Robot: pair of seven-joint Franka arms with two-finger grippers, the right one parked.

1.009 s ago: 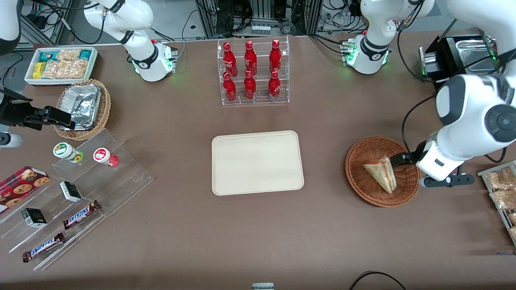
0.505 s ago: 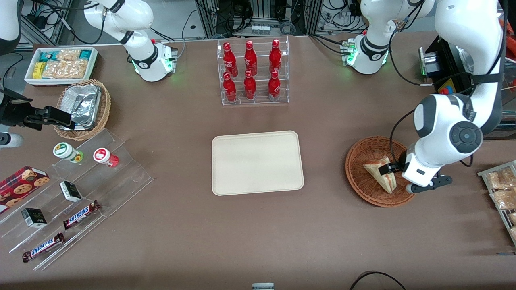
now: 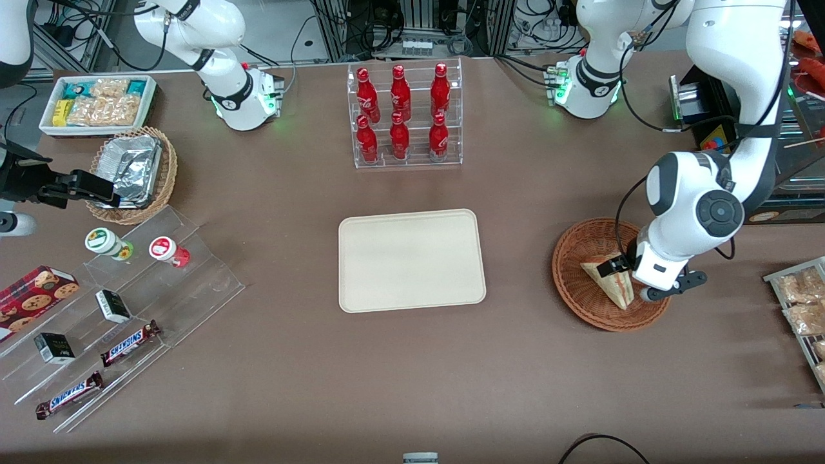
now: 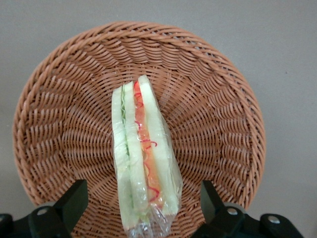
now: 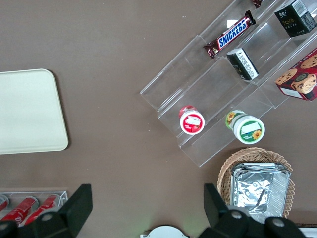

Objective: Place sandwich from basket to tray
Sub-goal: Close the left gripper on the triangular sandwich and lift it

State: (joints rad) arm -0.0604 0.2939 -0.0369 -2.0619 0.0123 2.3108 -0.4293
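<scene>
Nearest the front camera among the task's things, the sandwich [image 3: 610, 288] lies in the basket [image 3: 573, 283], toward the working arm's end of the surface [image 3: 412, 374]. From the front the tool [image 3: 617, 267] sits low over the sandwich, its fingers mostly hidden by the wrist. The wrist camera shows more: the sandwich [image 4: 144, 158] stands on edge in clear wrap, filling side up, and the two fingers [image 4: 74, 201] are spread wide, one on each side of it, touching nothing. The tray [image 3: 411, 260] lies bare at mid-surface, well apart from the basket. Farther off stands a rack of red bottles [image 3: 403, 116].
</scene>
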